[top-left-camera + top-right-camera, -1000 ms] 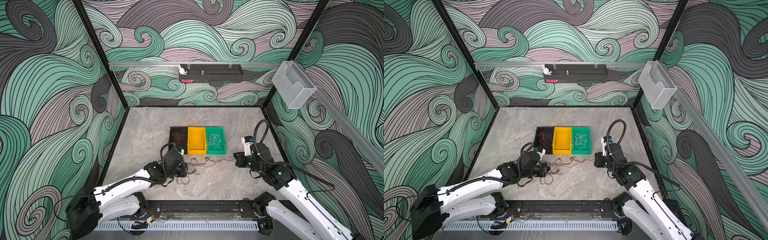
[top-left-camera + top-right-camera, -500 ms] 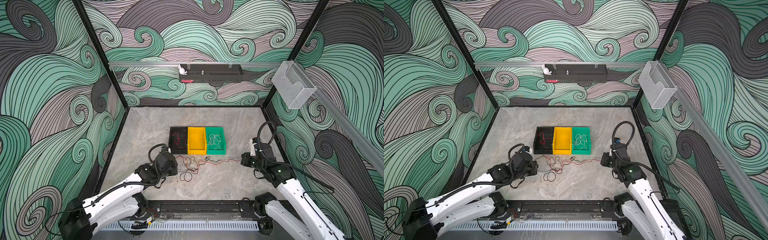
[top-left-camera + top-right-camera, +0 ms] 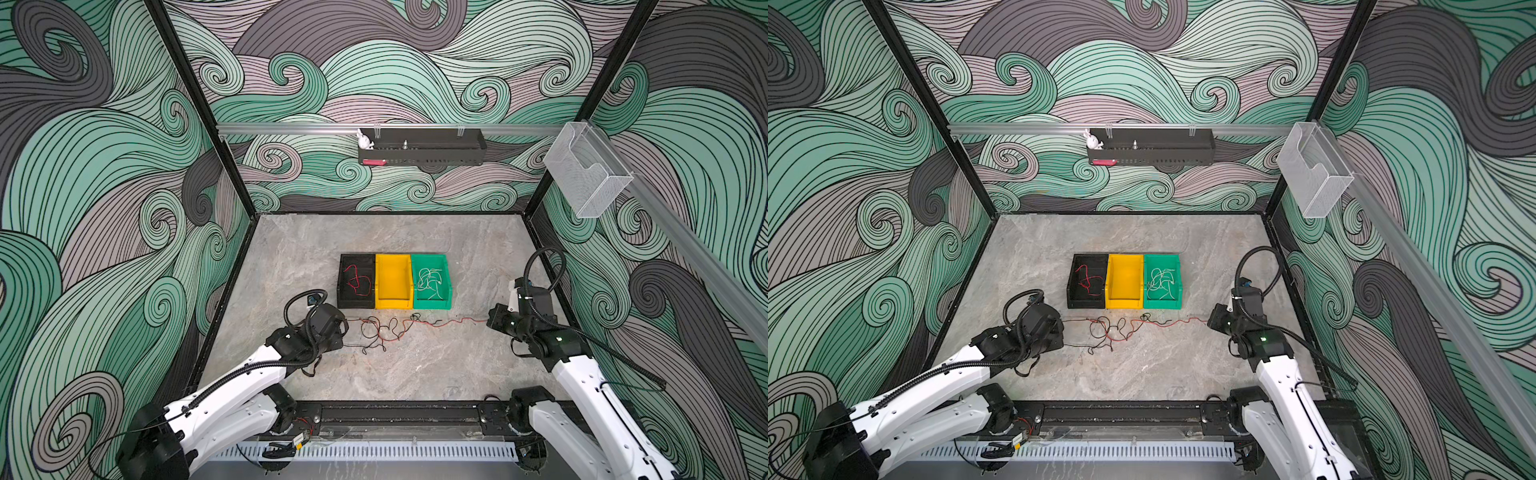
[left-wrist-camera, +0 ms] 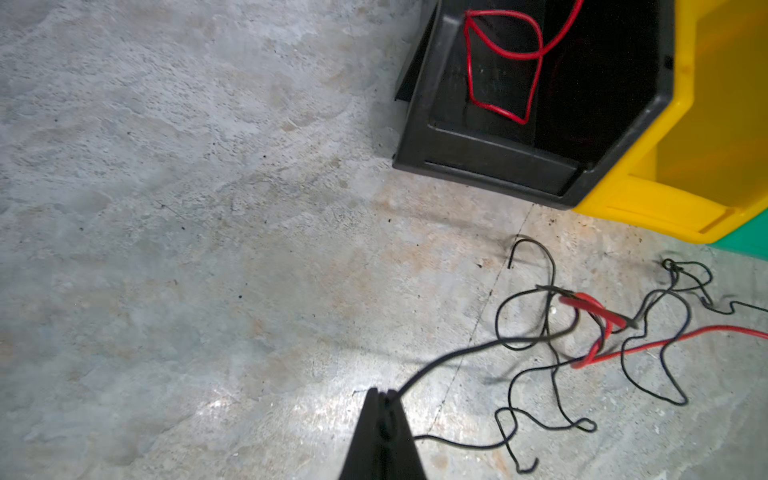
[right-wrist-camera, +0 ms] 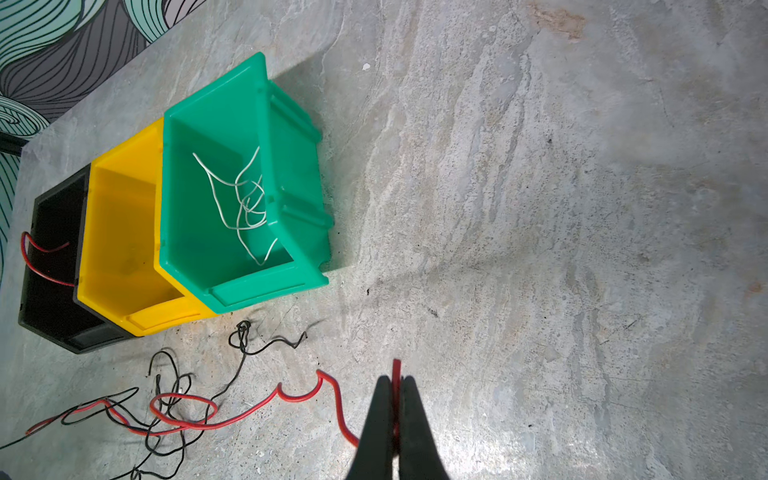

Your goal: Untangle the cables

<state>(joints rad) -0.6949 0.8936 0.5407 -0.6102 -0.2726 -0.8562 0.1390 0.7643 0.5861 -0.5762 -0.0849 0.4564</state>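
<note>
Grey stone-look tabletop [image 3: 415,374] under wave-patterned walls. Red and black cables [image 3: 384,330] lie tangled just in front of three bins. Fingers of the left gripper [image 4: 384,395] are pinched together on a black cable [image 4: 457,353]; the right gripper [image 5: 395,384] is clamped on a red cable [image 5: 291,397]. Behind, the black bin [image 3: 357,305] holds red wire and the green bin [image 3: 432,305] white, with the yellow bin [image 3: 394,305] between.

Three bins [image 3: 393,305] are sitting side by side on the table [image 3: 415,374]. Cables [image 3: 374,328] are lying just nearer (between left gripper [image 4: 384,392] and right gripper [image 5: 396,380]).
</note>
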